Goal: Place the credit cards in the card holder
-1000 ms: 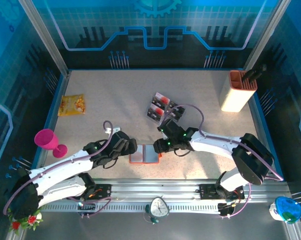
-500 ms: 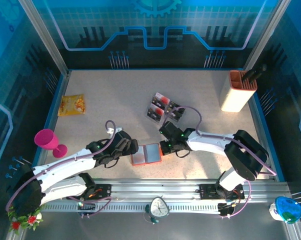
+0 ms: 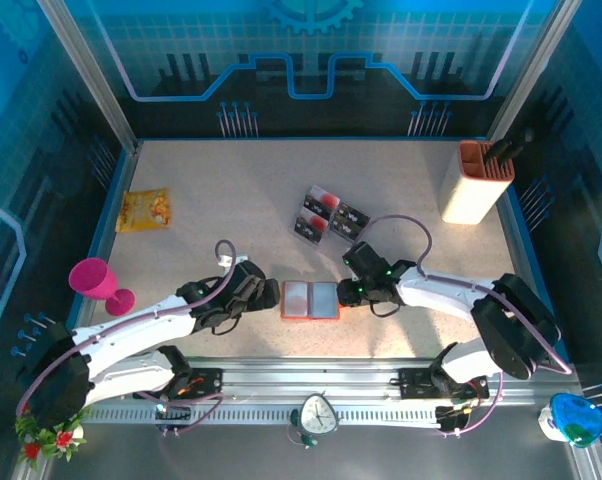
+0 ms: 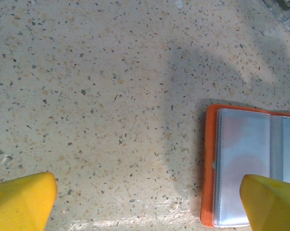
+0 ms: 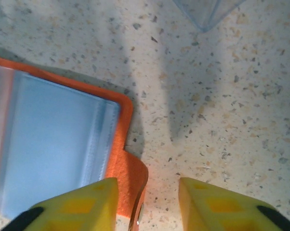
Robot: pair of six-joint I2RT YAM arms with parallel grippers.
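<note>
The card holder (image 3: 309,300) lies open on the table, orange-red with grey-clear pockets facing up. My left gripper (image 3: 268,295) stands wide open at its left edge; in the left wrist view the card holder (image 4: 246,168) sits by the right fingertip (image 4: 272,204), and the left gripper (image 4: 145,204) has bare table between its fingertips. My right gripper (image 3: 349,293) is at the holder's right edge. It is open, and the right gripper (image 5: 147,204) straddles the orange clasp tab (image 5: 130,175) without pinching it. The credit cards (image 3: 326,215) lie in a clear tray behind.
A cream-and-orange container (image 3: 474,183) stands at the back right. A yellow snack packet (image 3: 143,210) and a pink goblet (image 3: 96,280) are on the left. A clear tray corner (image 5: 207,9) shows ahead of the right gripper. A small clock (image 3: 318,415) sits on the front rail.
The card holder has slid a little to the right together with my right gripper. The left gripper has barely moved and stays wide open.
</note>
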